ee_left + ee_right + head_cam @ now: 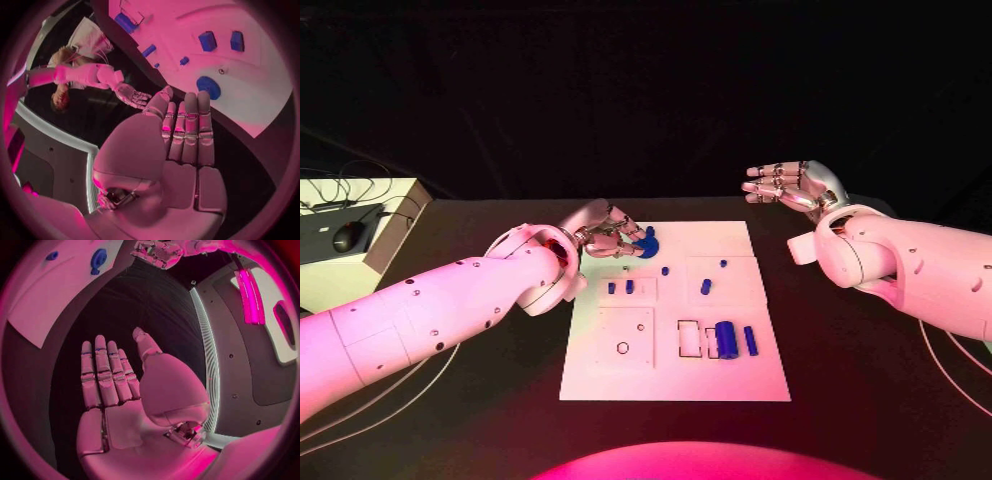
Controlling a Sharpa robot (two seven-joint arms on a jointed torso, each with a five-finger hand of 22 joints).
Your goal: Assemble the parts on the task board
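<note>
The white task board [678, 375] lies in the middle of the black table. A round blue part [648, 246] sits at its far left corner, also visible in the left wrist view [208, 87] and the right wrist view [98, 260]. My left hand [604, 238] hovers just beside that part, its fingers [187, 125] partly curled with nothing in them. Two small blue blocks [620, 287] stand nearer on the board, and a thick blue cylinder [727, 339] and a slim bar [750, 340] lie at the right. My right hand [785, 186] is raised beyond the board's far right corner, flat and empty [109, 385].
Several small blue pegs [705, 286] are scattered across the board's middle. A pale box [365, 250] with a dark mouse [349, 236] on it and cables stands at the table's left edge. Bare black tabletop [862, 380] lies to the right of the board.
</note>
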